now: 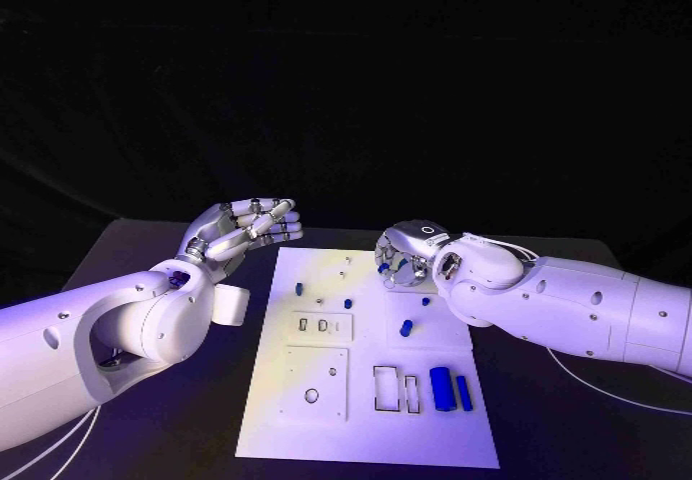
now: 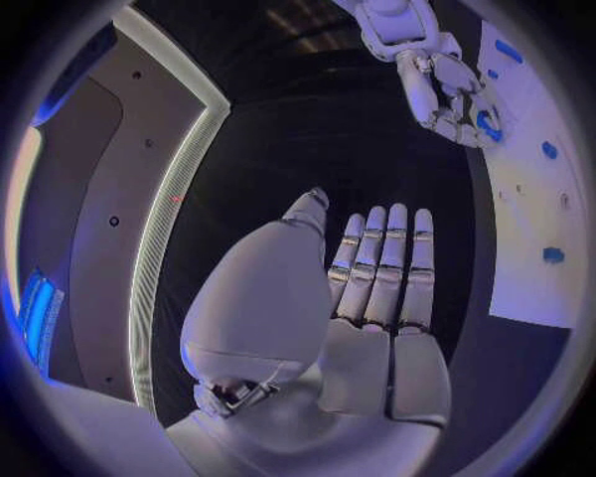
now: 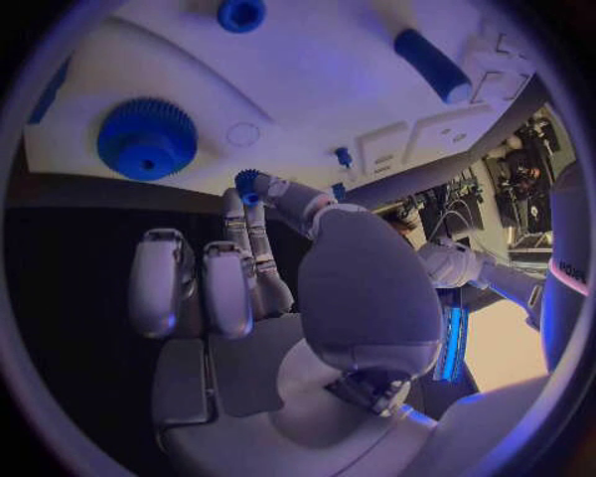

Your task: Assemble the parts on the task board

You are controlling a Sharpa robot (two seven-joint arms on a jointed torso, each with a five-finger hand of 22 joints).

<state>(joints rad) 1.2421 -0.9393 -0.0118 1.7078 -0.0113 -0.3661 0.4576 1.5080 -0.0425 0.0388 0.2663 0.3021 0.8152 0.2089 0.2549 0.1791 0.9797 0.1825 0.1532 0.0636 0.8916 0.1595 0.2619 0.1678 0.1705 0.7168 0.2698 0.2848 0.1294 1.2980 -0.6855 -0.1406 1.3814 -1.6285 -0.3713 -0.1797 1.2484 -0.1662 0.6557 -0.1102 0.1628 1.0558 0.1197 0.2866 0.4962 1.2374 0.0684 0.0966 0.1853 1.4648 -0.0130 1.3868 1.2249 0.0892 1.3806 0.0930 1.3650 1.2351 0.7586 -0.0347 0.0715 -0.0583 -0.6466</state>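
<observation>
The white task board (image 1: 368,420) lies in the middle of the table. My right hand (image 1: 411,256) hovers over its far right part and pinches a small blue gear (image 3: 248,183) between thumb and a finger. Under that hand a large blue gear (image 3: 147,139) lies on the board, with a blue peg (image 3: 239,14) and a blue cylinder (image 3: 432,65) further off. My left hand (image 1: 248,228) is raised beside the board's far left corner, fingers straight (image 2: 385,268), holding nothing. Two blue bars (image 1: 441,388) lie at the board's near right, and small blue pieces (image 1: 407,326) sit mid-board.
Rectangular slots (image 1: 392,388) and a round hole (image 1: 312,396) open in the board's near half. White cables (image 1: 620,395) trail over the table under my right arm. The black table (image 1: 173,420) runs wide on the left of the board.
</observation>
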